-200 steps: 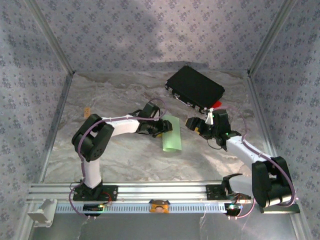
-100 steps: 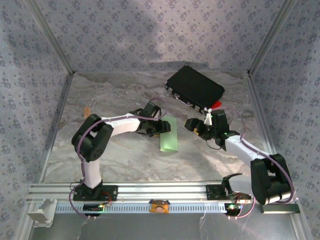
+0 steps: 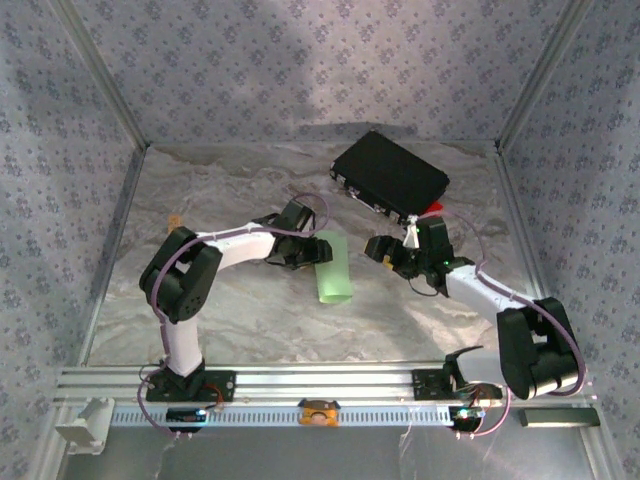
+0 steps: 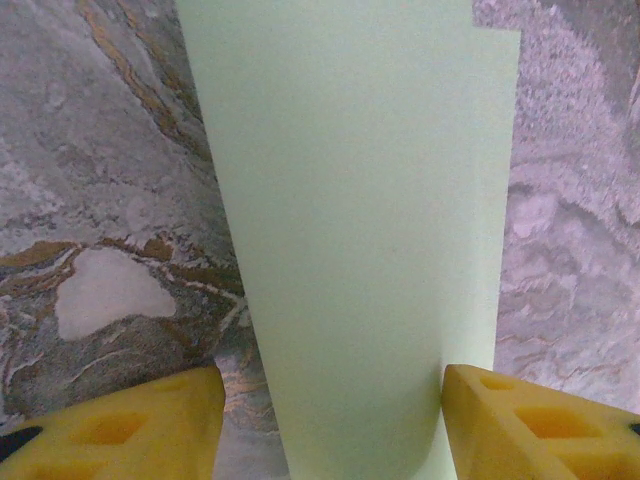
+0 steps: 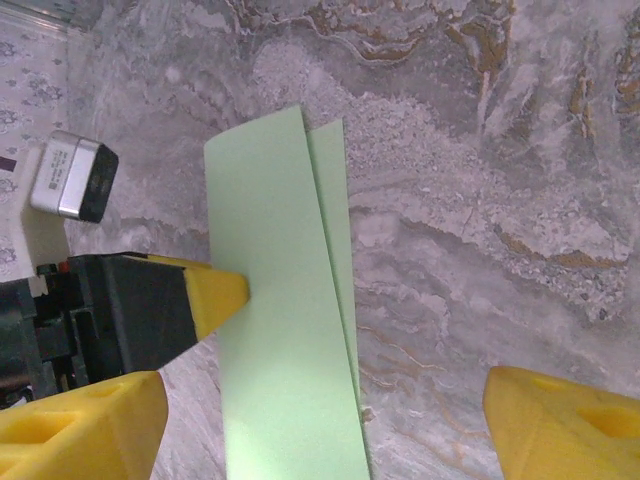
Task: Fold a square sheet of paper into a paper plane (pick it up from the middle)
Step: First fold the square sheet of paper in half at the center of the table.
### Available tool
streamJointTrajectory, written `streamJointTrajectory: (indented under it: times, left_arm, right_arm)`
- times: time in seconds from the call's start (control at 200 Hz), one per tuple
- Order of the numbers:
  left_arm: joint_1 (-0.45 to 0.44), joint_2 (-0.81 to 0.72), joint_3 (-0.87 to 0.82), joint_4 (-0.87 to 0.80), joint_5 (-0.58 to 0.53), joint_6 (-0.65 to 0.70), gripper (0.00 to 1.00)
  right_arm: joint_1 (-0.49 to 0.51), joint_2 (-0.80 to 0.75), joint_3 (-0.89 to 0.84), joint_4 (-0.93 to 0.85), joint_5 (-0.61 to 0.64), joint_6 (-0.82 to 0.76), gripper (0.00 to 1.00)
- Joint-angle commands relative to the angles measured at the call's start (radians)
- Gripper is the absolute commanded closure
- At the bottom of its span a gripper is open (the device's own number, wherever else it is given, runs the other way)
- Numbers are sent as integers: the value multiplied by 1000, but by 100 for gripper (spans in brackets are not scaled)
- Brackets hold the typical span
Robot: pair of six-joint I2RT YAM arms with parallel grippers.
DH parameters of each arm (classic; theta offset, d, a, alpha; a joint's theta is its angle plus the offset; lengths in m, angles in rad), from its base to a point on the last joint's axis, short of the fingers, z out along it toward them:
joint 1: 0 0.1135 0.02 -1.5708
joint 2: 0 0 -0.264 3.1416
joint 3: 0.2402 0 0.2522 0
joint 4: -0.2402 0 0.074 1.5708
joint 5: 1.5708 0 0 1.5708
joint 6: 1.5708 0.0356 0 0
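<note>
The square sheet of paper (image 3: 332, 268) is pale green and lies folded over into a narrow strip on the marble table, mid-way between the arms. In the left wrist view the paper (image 4: 360, 200) curls up between my left gripper's (image 4: 335, 420) yellow fingers; the right finger touches its edge and the left one stands clear, jaws open. From above, the left gripper (image 3: 308, 252) sits at the strip's left edge. My right gripper (image 3: 385, 248) hovers open just right of the strip. In its view the paper (image 5: 280, 330) lies between its wide fingertips (image 5: 90, 420), with a left-gripper finger (image 5: 215, 295) on the strip's edge.
A black rectangular case (image 3: 390, 177) lies at the back right with a small red tab (image 3: 432, 208) at its near corner. A small tan object (image 3: 174, 221) sits near the left wall. Metal frame rails border the table on all sides.
The left gripper has drawn the folded paper a little to the left. The right gripper has barely moved, still open.
</note>
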Motion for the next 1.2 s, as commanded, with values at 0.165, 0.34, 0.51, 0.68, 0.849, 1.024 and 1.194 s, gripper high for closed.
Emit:
streamJointTrajectory:
  times: [0.165,0.34,0.51,0.68,0.849,1.024,1.194]
  left_arm:
    - [3,67,60,-97,76,118,39]
    - [1,98,91,-140,53,154,39]
    - [-18,141,148,-211,30,214,38]
    - [-28,170,174,-238,-24,188,38]
    - [-27,178,183,-237,-33,186,37]
    - [-32,204,218,-289,-71,229,35]
    - [-35,221,223,-292,-82,225,35]
  right_arm:
    - [10,13,28,-34,8,-4,15]
    - [10,27,33,-28,-6,-12,16]
    - [20,75,41,-6,-35,-6,20]
    - [42,145,67,10,-69,-6,27]
    - [55,172,73,18,-58,3,29]
    - [56,173,75,6,-45,0,29]
    - [62,189,79,22,-66,5,34]
